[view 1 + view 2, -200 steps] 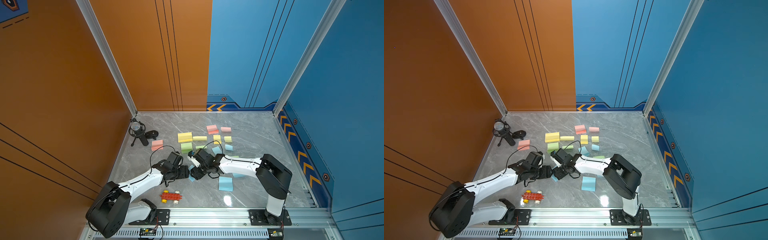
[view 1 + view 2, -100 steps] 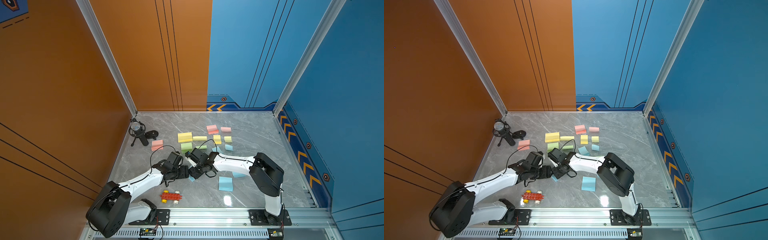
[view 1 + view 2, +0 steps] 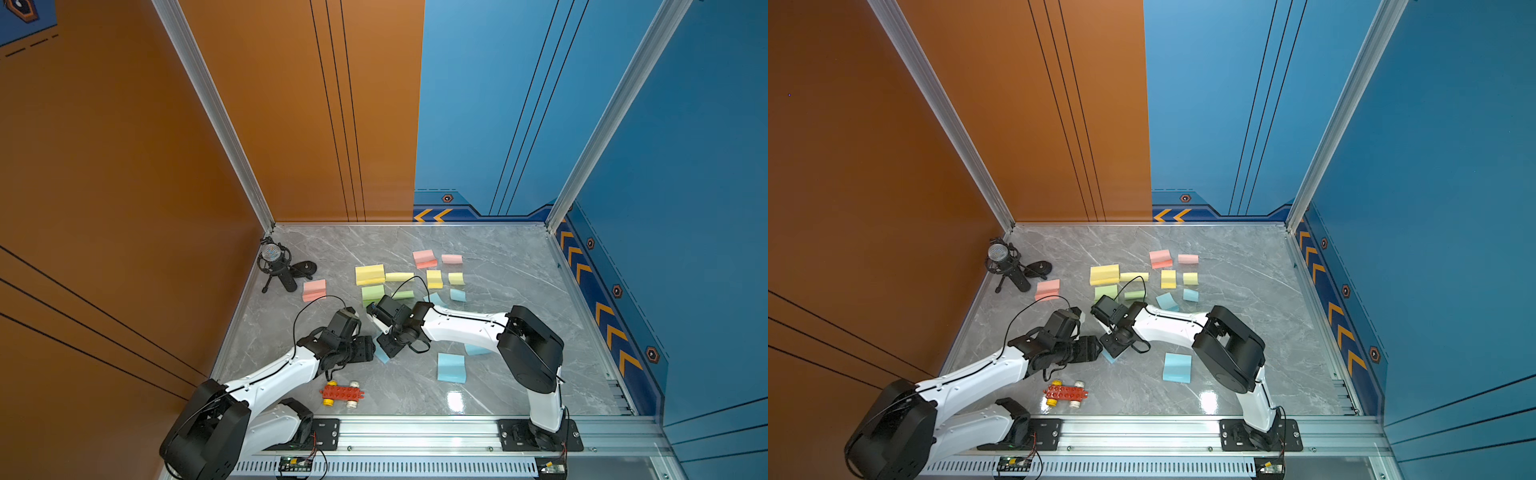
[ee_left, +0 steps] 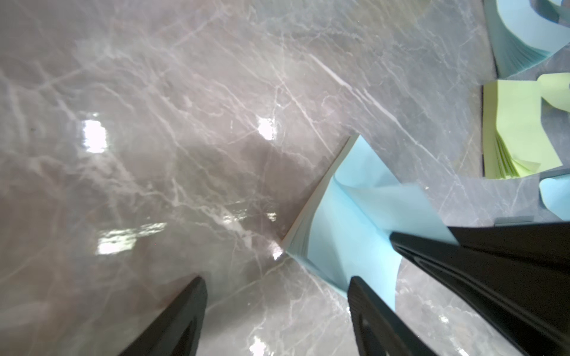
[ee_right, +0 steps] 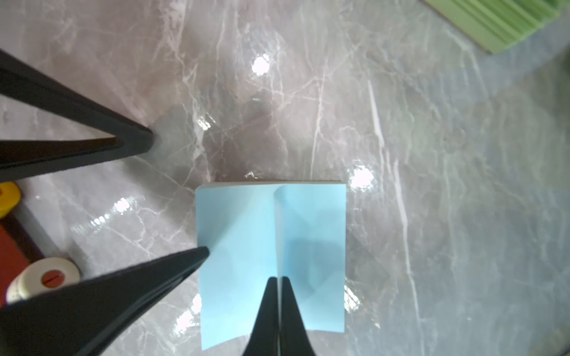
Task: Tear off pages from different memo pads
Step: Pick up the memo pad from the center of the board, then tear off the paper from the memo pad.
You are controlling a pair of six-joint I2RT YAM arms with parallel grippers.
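Near the rail, the left gripper (image 4: pixel 277 280) stands spread, one finger against the small blue memo pad (image 4: pixel 305 237), whose lifted top page (image 5: pixel 296 228) the right gripper (image 5: pixel 278 280) has just pinched shut on — so peeling can likely begin — while most of the other memo pads (image 3: pixel 370 274) lie farther back.

Probably a lab robot cell: orange panels (image 3: pixel 124 166) and blue panels (image 3: pixel 685 166) wall in a marble-look bench (image 3: pixel 498 270). An aluminium rail (image 3: pixel 415 432) along the bench's near edge carries white robot arms (image 3: pixel 461 330).
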